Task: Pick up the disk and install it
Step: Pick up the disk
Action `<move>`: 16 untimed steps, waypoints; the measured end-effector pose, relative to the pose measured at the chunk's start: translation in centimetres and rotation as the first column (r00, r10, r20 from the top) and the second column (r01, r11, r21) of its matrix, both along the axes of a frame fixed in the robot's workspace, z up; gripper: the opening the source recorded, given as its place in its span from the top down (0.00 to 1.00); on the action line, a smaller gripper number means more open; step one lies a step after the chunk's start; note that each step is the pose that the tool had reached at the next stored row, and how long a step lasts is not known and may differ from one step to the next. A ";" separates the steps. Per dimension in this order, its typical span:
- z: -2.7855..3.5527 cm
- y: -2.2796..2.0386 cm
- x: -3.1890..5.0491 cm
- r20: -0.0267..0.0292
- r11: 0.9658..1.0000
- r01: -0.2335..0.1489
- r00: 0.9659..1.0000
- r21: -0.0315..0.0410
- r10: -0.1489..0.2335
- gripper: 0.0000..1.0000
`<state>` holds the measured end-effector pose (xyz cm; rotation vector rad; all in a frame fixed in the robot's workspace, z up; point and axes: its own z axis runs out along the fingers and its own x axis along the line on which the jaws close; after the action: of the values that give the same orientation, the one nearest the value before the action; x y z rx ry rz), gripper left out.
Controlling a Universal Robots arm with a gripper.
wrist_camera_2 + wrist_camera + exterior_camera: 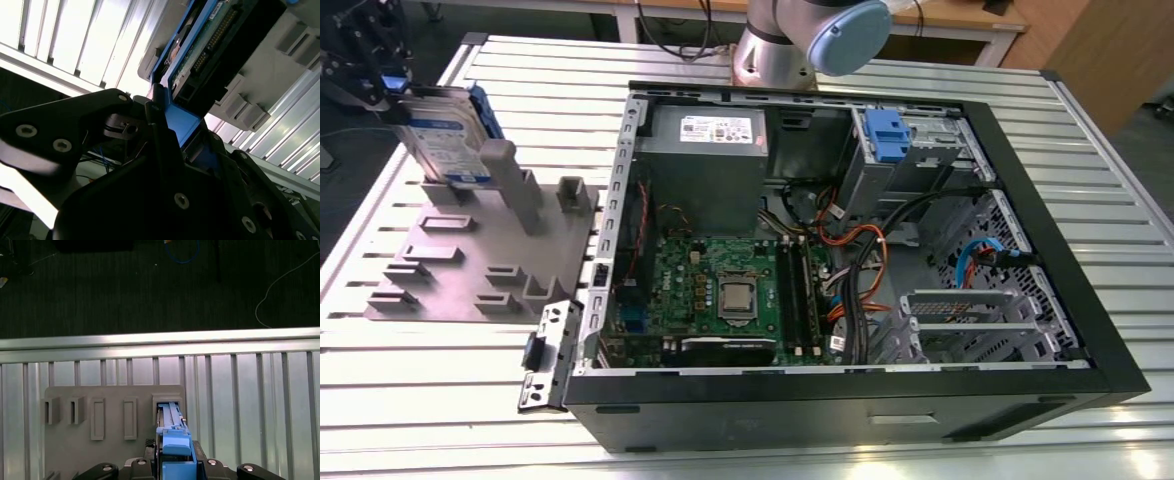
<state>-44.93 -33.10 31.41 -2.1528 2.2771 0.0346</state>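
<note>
disk [444, 125] stood upright in the grey holder [467, 270], at the exterior view's left | your hand [387, 88] was closed on its blue frame [177, 460] | holder sat on the desk [427, 400], just beside the open computer case [854, 412]

An open black metal computer tower case [854, 420] lies on its side on the ribbed aluminium table [427, 400], showing a green motherboard [720, 290], a grey metal power-supply box [707, 150] and orange cables [854, 240]. Just beside it, at the exterior view's left, rests a grey slotted fixture plate [454, 260] with upright posts
</note>
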 end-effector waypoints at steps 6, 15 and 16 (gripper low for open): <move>0.17 0.00 0.00 0.000 1.000 0.000 1.000 0.000 0.000 0.63; 0.39 0.00 0.00 0.000 1.000 0.000 1.000 0.000 0.000 0.63; 0.41 0.00 0.00 0.000 1.000 0.000 1.000 0.000 0.000 0.63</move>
<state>-44.93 -33.10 31.82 -2.1528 2.2772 0.0346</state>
